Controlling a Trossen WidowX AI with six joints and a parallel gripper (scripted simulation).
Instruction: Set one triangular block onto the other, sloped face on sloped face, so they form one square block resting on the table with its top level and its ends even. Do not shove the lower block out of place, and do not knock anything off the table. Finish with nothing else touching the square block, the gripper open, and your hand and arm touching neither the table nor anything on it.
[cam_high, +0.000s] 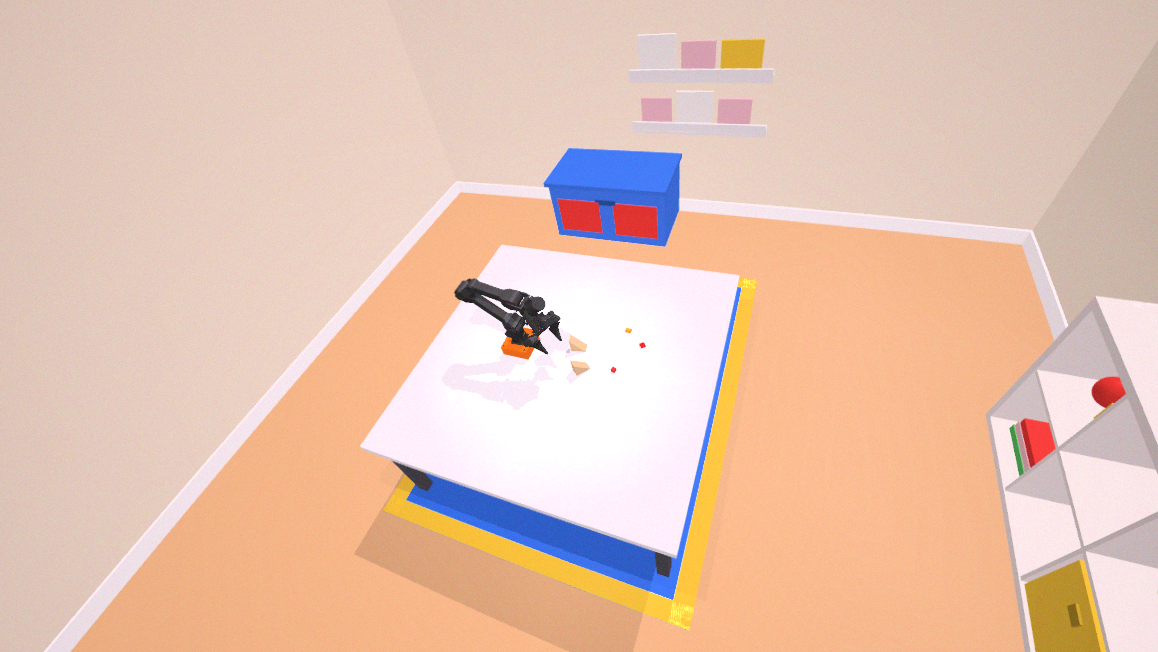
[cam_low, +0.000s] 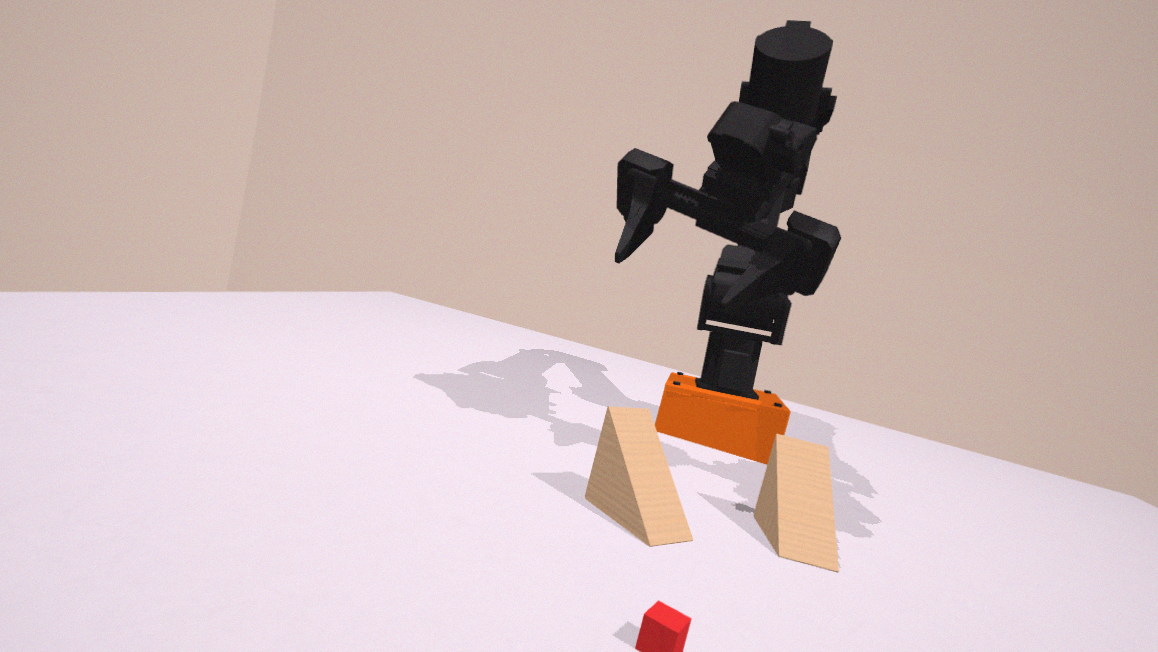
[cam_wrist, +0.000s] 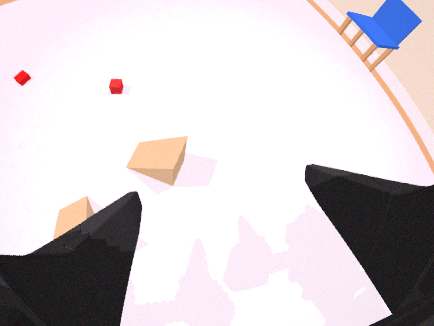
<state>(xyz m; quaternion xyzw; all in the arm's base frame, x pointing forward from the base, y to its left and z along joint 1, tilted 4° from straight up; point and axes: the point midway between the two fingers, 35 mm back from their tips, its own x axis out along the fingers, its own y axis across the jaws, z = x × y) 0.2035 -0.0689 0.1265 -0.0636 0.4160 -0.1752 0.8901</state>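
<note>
Two wooden triangular blocks stand apart on the table, thin ends away from the robot's base. One block (cam_high: 579, 366) (cam_low: 660, 494) (cam_wrist: 159, 154) is on the left in the exterior view. The other block (cam_high: 576, 344) (cam_low: 806, 502) (cam_wrist: 73, 216) is on the right there; in the wrist view a finger partly hides it. Both slopes face up and towards the exterior camera. My gripper (cam_high: 553, 345) (cam_low: 671, 281) (cam_wrist: 225, 186) is open and empty, above the table on the base side of the blocks, touching neither.
The orange base (cam_high: 517, 349) (cam_low: 721, 419) is behind the blocks. A red cube (cam_high: 613, 370) (cam_low: 664, 627) (cam_wrist: 116, 86) lies beyond their thin ends. A second red cube (cam_high: 642, 345) (cam_wrist: 22, 77) and a small orange cube (cam_high: 628, 330) lie farther out on the table (cam_high: 518, 453).
</note>
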